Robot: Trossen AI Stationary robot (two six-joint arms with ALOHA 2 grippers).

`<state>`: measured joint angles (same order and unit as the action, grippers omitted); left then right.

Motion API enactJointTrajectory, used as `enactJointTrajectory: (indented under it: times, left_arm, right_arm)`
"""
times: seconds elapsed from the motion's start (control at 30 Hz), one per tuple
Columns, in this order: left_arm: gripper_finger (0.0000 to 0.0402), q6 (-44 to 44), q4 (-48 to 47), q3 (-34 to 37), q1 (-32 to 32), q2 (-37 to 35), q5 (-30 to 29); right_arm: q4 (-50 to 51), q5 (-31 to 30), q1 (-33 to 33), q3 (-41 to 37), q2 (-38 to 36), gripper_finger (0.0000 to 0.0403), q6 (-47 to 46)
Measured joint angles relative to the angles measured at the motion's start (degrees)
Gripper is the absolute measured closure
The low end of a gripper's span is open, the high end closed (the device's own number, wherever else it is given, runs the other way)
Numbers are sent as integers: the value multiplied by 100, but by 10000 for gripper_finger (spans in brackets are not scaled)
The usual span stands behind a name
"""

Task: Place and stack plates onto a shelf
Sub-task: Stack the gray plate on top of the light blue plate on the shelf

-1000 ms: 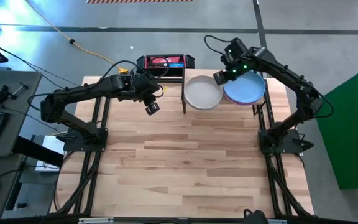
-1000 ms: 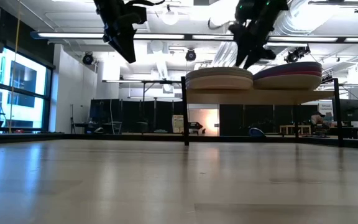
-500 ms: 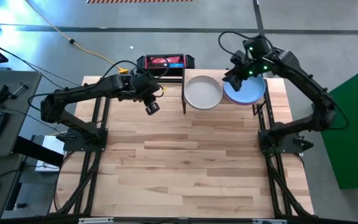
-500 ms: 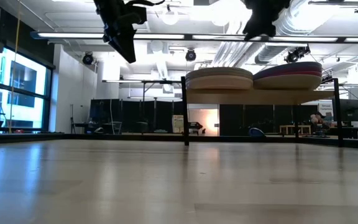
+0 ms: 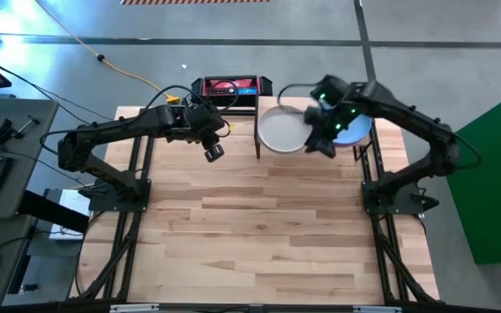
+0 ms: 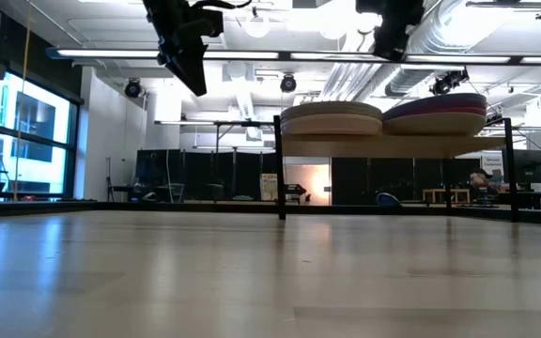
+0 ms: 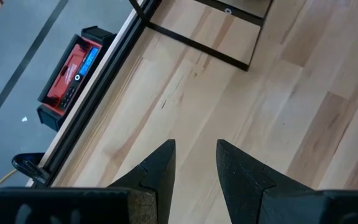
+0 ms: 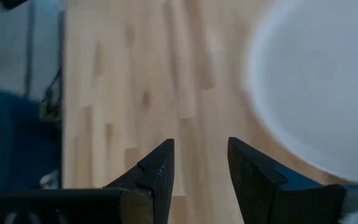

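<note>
Both stacks of round matte plates sit on the small light-wood shelf (image 5: 316, 143) on thin black legs at the desk's far edge, towards its far right corner: a stack topped by a beige plate (image 5: 283, 130) and, just beside it, one topped by a blue plate (image 5: 355, 130). The right hand (image 5: 324, 143) hovers over the shelf's front edge between the two stacks, its fingers (image 8: 160, 168) apart and holding nothing. The left hand (image 5: 213, 150) waits above the desk's far edge, left of the shelf, likewise parted and empty. No loose plate shows anywhere on the pale wooden desk (image 5: 259, 226), so the stacking looks finished or nearly so; the next move would be to draw the right arm clear without brushing the stacks. From table height the stacks (image 6: 332, 117) show only edge-on, so the number and colours of the lower plates are hard to count, and the right arm hides part of the blue plate from above.
</note>
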<state>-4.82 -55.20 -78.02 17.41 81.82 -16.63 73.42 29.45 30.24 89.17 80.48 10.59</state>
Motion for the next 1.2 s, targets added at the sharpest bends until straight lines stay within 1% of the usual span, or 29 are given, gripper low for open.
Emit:
enactJointTrajectory:
  times: [0.07, 0.17, 0.27, 0.43, 0.47, 0.53, 0.6, 0.7, 0.8, 0.97, 1.13, 1.2]
  left_arm:
    - [298, -2, 0, 0, 0, -1, -1]
    - [298, -1, 0, 0, -14, 0, -2]
    - [298, 0, 0, 0, -22, 0, -2]
    - [298, 4, 3, 2, -24, 0, -3]
    - [298, 96, 22, 3, -22, 0, -28]
    - [298, 580, 206, 4, -15, 0, -81]
    - [298, 1160, 450, 4, 9, 0, -89]
    - [298, 1575, 755, 4, 17, 0, -99]
    - [298, 1550, 1016, 4, 20, 0, -100]
    - [298, 1401, 1313, 4, 20, 0, -59]
    - [298, 1399, 1353, 4, 20, 2, -57]
    - [298, 1399, 1353, 7, 20, 2, -54]
  right_arm:
    - [-58, 122, -260, 0, 122, 274, 5]
    - [-153, 109, -541, 0, 341, 274, -148]
    - [-203, 105, -739, 0, 575, 274, -289]
    - [-373, 100, -948, -4, 1007, 274, -275]
    - [-413, 90, -971, -4, 1086, 274, -279]
    - [-481, 14, -992, -4, 1240, 274, -284]
    - [-524, -234, -1016, -4, 1379, 274, -336]
    - [-617, -707, -1016, -7, 1492, 274, -499]
    - [-737, -929, -1014, -7, 1555, 274, -600]
    - [-970, -959, -999, -7, 1553, 274, -711]
    - [-1100, -1013, -941, -7, 1553, 274, -779]
    - [-1161, -1161, -920, -7, 1553, 274, -813]
